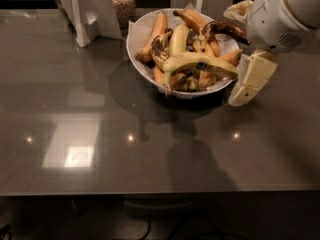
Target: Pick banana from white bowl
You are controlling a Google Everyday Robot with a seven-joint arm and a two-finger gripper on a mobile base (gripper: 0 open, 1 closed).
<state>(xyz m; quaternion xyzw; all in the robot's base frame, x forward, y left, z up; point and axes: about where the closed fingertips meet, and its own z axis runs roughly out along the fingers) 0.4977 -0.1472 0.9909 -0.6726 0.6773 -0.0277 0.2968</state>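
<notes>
Hovering the gripper [245,91] just beside the white bowl [132,40], toward the far right corner of the tabletop [150,164]; it is spread open. Yet to grasp and lift the banana [200,62], lying atop the pile inside.

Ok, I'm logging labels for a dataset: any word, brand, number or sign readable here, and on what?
None can be read. No text shows on the white bowl, the banana, the white stand, the jar, or the gripper, which hangs beside the bowl at the picture's right.
</notes>
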